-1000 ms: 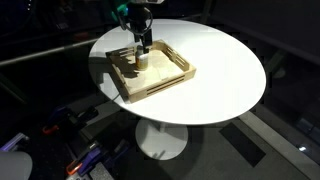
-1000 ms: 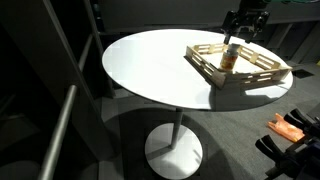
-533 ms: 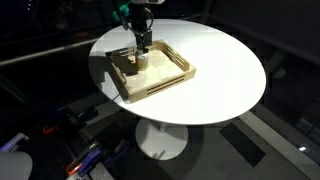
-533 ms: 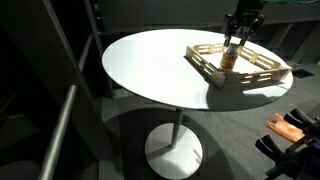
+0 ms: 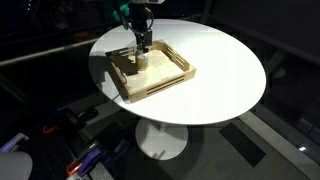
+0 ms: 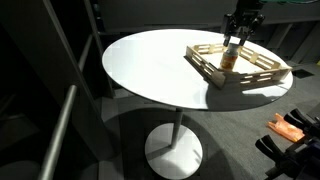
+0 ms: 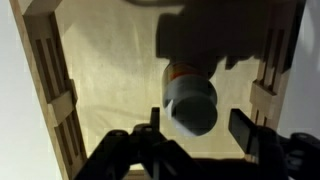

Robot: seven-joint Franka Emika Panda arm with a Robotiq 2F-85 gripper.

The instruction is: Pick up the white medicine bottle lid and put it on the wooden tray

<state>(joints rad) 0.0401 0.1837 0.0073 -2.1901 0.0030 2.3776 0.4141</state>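
Observation:
The medicine bottle (image 5: 140, 62) (image 6: 230, 61) stands upright inside the wooden tray (image 5: 162, 85) (image 6: 252, 79) on the round white table. In the wrist view the white medicine bottle lid (image 7: 192, 106) sits on the bottle, with a strip of the tan body (image 7: 180, 72) showing above it. My gripper (image 7: 195, 125) is open, one finger on each side of the lid with small gaps. In both exterior views the gripper (image 5: 143, 46) (image 6: 233, 43) hangs just over the bottle top.
The round white table (image 5: 220, 70) (image 6: 150, 70) stands on a single pedestal. The tray's raised slatted rims (image 7: 55, 95) flank the bottle on both sides. Dark floor and clutter lie around the table's base.
The gripper has come down a little towards the bottle top. The bottle and tray have not moved.

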